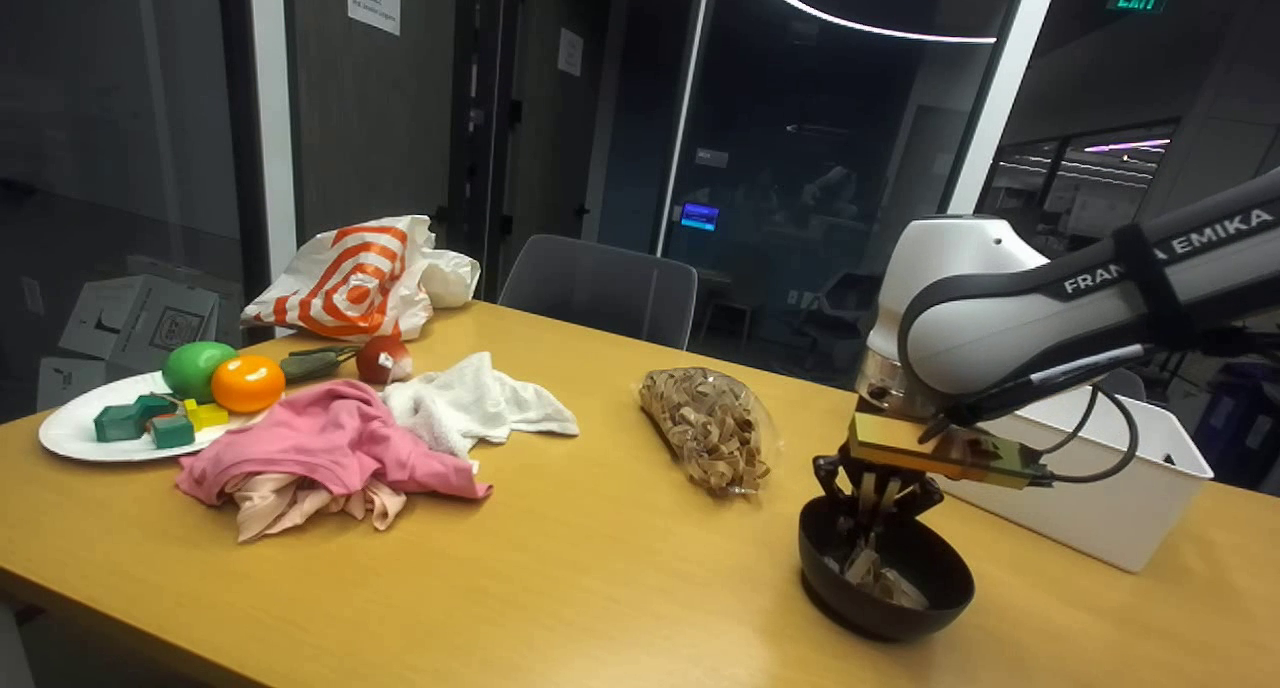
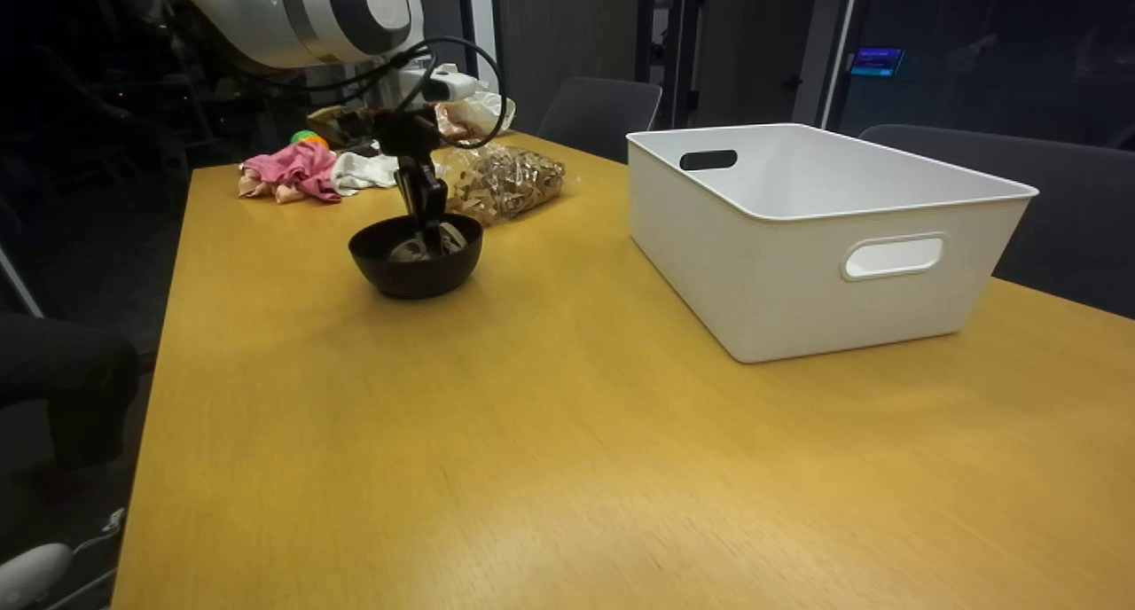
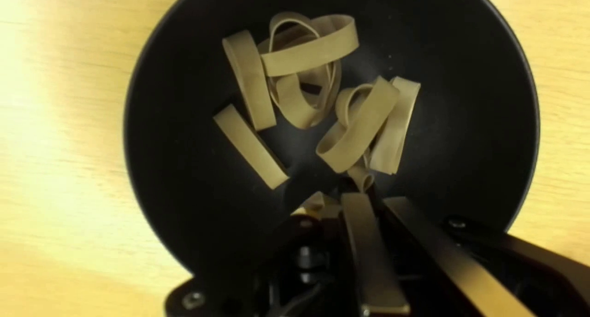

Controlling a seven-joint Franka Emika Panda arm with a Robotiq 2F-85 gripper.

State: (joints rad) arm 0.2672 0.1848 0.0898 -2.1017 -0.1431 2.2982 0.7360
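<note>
strips (image 3: 295, 106) lie in bowl (image 2: 417, 282), toward the left edge of counter (image 2: 567, 450) in an exterior view. gripper (image 3: 375, 199) beside them, jaws nearly together; clamping cannot be told, tips dark. apparent step: picking. next move calls for confirmed hold.

The black bowl (image 2: 417, 281) hems the pincer (image 2: 432, 245) in sideways, leaving room upward.

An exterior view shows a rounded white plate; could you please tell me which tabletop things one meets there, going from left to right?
Rounded white plate, crumpled pink cloth, rumpled white cloth, clear plastic bag of tan looped bands, round black bowl, white rectangular plastic bin.
</note>
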